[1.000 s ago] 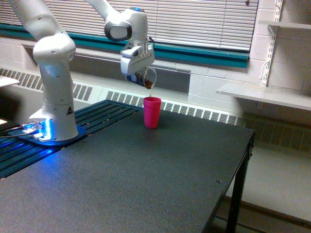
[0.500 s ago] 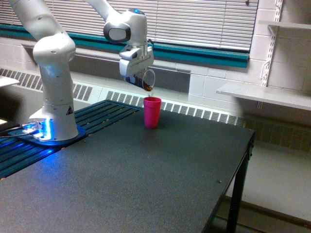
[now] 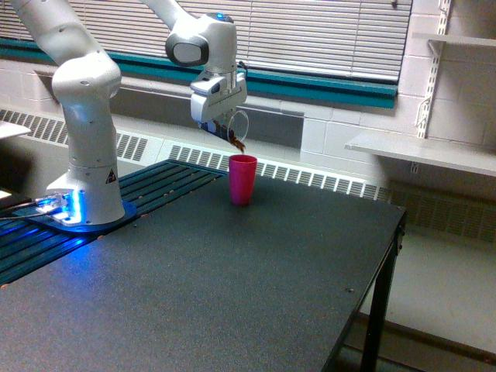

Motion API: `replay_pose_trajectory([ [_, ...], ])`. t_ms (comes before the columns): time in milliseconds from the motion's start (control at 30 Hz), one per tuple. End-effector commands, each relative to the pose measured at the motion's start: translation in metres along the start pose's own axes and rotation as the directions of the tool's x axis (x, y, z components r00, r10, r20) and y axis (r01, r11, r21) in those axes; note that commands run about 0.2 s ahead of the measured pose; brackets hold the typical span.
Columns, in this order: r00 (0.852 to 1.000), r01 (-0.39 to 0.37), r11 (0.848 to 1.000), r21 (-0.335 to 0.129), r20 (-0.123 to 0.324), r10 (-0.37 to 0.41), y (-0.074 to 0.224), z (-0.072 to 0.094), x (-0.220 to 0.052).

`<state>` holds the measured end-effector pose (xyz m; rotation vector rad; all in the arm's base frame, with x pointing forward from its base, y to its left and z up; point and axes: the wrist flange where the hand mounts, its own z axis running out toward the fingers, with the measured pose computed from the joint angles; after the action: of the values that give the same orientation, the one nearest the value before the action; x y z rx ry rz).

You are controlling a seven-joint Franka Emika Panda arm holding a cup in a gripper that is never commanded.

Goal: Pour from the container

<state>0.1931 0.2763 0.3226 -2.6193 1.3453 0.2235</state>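
Note:
My gripper (image 3: pixel 225 118) hangs above the table, shut on the container (image 3: pixel 235 130), a small clear cup. The container is tipped well over, with its mouth toward the exterior view's right and downward. Brown granular bits sit at its lower lip, directly over the pink cup (image 3: pixel 242 179). That pink cup stands upright on the dark table (image 3: pixel 232 294), a short gap below the container's lip. The fingers are mostly hidden behind the container.
The arm's white base (image 3: pixel 85 186) stands at the exterior view's left on a slatted dark platform (image 3: pixel 147 194) with a blue light. A wall shelf (image 3: pixel 422 151) is at the right. The table's edge drops off at the right (image 3: pixel 399 225).
The container has tipped further and risen slightly over the last second. The brown bits have slid toward its lip. The pink cup has not moved.

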Motion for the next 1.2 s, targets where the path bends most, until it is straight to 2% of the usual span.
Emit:
replay_pose_trajectory([
  [33,0.999,0.035,0.999,-0.013,0.008,-0.035,0.0044,0.0005,0.0000],
  [367,0.999,0.034,0.999,-0.025,0.034,-0.033,0.0074,0.0040,-0.0006],
  [1200,0.997,0.044,0.998,-0.036,0.063,-0.041,0.0057,0.0077,0.0015],
])
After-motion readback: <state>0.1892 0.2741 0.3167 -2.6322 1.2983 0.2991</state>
